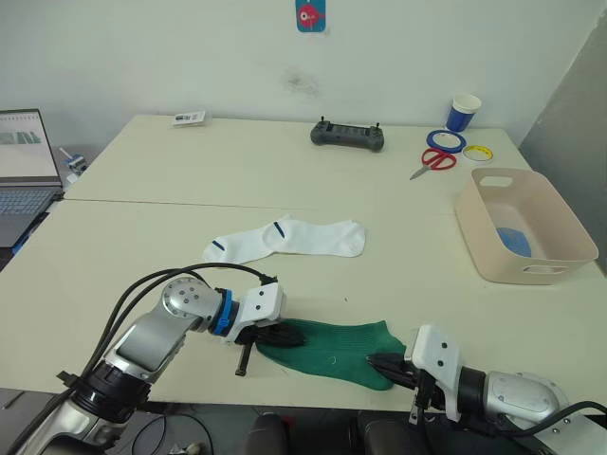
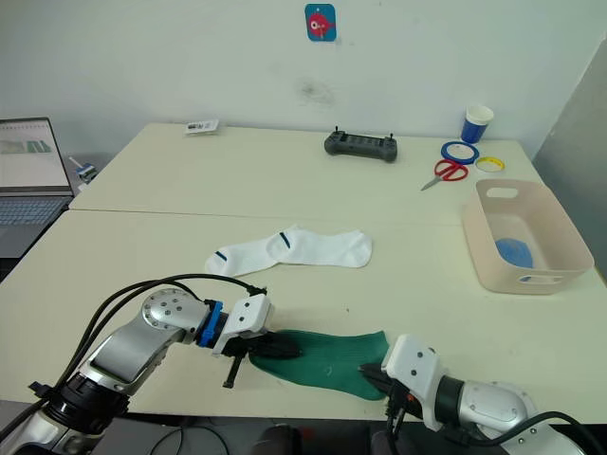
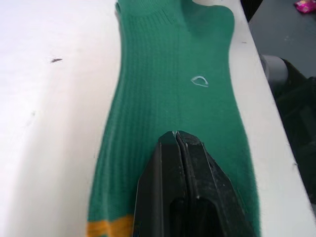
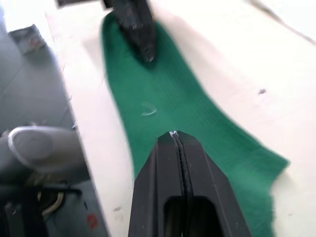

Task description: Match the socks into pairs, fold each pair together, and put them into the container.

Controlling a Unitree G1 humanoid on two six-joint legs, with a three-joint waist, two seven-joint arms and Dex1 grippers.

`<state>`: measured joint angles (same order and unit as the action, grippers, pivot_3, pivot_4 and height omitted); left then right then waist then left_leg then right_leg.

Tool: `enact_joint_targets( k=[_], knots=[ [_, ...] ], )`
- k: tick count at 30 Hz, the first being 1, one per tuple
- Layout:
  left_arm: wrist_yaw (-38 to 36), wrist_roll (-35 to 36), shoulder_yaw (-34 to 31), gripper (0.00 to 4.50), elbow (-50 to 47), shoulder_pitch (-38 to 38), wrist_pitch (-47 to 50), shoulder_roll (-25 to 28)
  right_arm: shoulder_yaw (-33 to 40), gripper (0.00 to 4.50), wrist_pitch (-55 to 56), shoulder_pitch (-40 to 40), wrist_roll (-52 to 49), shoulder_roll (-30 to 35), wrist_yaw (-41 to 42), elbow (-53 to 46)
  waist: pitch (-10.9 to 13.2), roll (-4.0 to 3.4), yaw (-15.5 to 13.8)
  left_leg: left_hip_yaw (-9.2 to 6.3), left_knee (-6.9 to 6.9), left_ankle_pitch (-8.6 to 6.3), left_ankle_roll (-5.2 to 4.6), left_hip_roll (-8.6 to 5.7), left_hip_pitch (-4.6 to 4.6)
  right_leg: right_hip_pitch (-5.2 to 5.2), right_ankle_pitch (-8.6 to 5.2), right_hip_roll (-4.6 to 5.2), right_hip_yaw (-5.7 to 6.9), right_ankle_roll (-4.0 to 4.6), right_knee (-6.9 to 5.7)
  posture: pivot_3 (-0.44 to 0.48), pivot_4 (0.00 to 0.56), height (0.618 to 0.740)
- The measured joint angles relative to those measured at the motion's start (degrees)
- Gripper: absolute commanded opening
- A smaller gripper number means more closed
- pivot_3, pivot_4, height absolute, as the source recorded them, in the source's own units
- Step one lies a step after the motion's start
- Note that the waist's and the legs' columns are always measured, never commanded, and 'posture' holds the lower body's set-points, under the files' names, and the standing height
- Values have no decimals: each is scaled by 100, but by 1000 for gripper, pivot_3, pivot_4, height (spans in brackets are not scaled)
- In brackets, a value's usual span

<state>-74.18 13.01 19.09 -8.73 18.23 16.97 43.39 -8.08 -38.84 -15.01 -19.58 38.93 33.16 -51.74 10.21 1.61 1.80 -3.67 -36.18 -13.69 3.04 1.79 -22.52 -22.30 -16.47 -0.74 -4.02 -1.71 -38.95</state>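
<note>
the green pair (image 1: 332, 349) is pinned flat at the tabletop's (image 1: 142, 190) near edge, fingers pressed together on one end by left gripper (image 1: 281, 334), so a pull could drag it overboard.

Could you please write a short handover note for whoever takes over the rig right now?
Left end effector shut, pressing one end of the dark green fabric socks at the table's near edge. Right end effector shut above the other end.
White socks with dark blue cuff stripes lie mid-table, unfolded.
Beige-pink rectangular plastic bin holds something light blue.
Left: fold green, bin it; then the white.
</note>
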Motion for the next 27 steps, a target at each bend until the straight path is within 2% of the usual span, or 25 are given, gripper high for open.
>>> enact_joint_targets(
  k=[3, 10, 17, 18, 21, 27],
  knots=[
    [84, -164, 99, 0, 96, -83, -18, -9, 261, 1199, 18, -63, 26, -253, -270, 25, 0, 0, 1, -1, 3, 0, 0, 0, 0, -1, -1, 0, 0, 1, 0, 0, 150, 740],
    [236, -250, 75, 0, 100, -307, -297, -16, 454, 3694, 391, -648, 345, -786, -778, 494, -16, -12, 4, 4, 6, 0, 0, 2, 17, 8, -17, 1, -6, 31, -2, 0, 150, 740],
    [255, -276, 74, 0, 127, -358, -432, -15, 250, 3694, 491, -849, 511, -1241, -1082, 1067, -29, -23, 6, 8, 7, 0, 0, 2, 19, 8, -21, 1, -9, 38, -3, 0, 150, 740],
    [250, -280, 74, 0, 143, -361, -472, -15, 225, 3524, 468, -856, 511, -1244, -1081, 1062, -36, -25, 8, 8, 7, 0, 0, 3, 19, 8, -22, 1, -10, 38, -2, 0, 150, 740],
    [265, -289, 71, 0, 182, -374, -523, -16, 36, 2727, 451, -853, 594, -1140, -1068, 1031, -57, -26, 9, 7, 8, 0, 0, 3, 20, 8, -22, 1, -8, 39, -3, 0, 150, 740],
    [341, -245, 31, 0, 137, -392, -354, -62, -282, 597, 472, -856, 777, -942, -1016, 885, -77, -31, 6, 7, 10, 0, 0, 2, 22, 9, -24, 2, -8, 42, -2, 0, 150, 740]
  ],
)
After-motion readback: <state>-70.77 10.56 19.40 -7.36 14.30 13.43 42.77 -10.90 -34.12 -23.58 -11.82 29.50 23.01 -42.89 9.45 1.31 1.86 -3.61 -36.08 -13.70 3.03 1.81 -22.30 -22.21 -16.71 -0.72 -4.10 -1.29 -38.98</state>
